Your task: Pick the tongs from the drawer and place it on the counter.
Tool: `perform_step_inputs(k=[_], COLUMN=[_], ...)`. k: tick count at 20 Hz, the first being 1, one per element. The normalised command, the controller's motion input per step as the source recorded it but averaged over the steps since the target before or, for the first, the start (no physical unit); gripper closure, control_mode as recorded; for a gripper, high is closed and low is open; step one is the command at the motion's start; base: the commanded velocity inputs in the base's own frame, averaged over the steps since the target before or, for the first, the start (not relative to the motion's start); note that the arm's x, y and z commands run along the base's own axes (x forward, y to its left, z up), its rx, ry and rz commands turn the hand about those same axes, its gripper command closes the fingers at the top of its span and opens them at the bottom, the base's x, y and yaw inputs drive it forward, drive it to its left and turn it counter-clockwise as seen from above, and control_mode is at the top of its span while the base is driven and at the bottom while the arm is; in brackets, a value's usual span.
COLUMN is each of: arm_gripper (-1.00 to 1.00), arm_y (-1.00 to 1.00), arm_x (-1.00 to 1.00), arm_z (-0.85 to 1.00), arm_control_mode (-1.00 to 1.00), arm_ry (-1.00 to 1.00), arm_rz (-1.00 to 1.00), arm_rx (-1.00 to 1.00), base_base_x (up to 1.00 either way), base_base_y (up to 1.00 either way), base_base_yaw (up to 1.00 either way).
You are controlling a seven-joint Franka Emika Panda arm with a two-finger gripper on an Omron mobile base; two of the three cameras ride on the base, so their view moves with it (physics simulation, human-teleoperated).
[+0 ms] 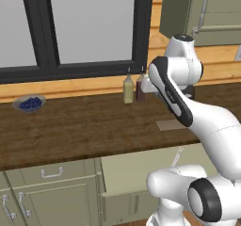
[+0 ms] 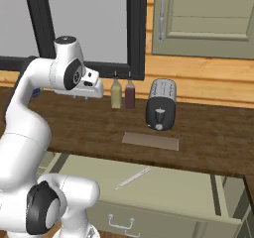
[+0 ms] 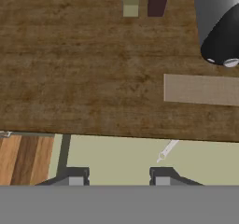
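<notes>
The tongs (image 2: 132, 177) lie slanted on the pale green floor of the open drawer (image 2: 173, 190), a thin silvery utensil; they also show in the left base view as the tongs (image 1: 177, 157) and in the hand view as the tongs (image 3: 167, 150). My gripper (image 2: 81, 97) hangs high above the dark wood counter (image 2: 208, 133), left of the bottles and well away from the tongs. In the hand view the gripper (image 3: 118, 176) is open, its two fingertips (image 3: 74, 176) apart with nothing between them, looking down on the counter (image 3: 84, 69) and the drawer (image 3: 116, 160).
A black and silver toaster (image 2: 161, 110) stands on the counter behind a flat tan mat (image 2: 150, 141). Two glass bottles (image 2: 116, 94) (image 2: 130, 94) stand by the window. A bowl of blueberries (image 1: 29, 102) sits far left. Closed cabinet fronts (image 1: 52, 192) lie left of the drawer.
</notes>
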Motion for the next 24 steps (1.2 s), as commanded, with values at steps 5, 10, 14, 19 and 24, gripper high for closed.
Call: perform_step_inputs(k=[5,10,14,19,24], arm_gripper=[-1.00,-1.00,-1.00,-1.00,-1.00], arm_y=[0.00,0.00,0.02,0.04,0.00], arm_x=[-0.44,-0.36,-0.11,-0.69,-0.04], arm_z=[0.00,0.00,0.00,0.00,0.00], arm_control_mode=[-1.00,-1.00,-1.00,-1.00,-1.00], arm_ry=[-0.08,-0.08,0.02,-0.03,0.00], arm_rz=[0.00,0.00,0.01,0.02,0.00], arm_rx=[0.00,0.00,0.00,0.00,0.00], base_base_x=[0.00,0.00,0.00,0.00,0.00], base_base_y=[0.00,0.00,0.00,0.00,0.00], base_base_yaw=[0.00,0.00,0.00,0.00,0.00])
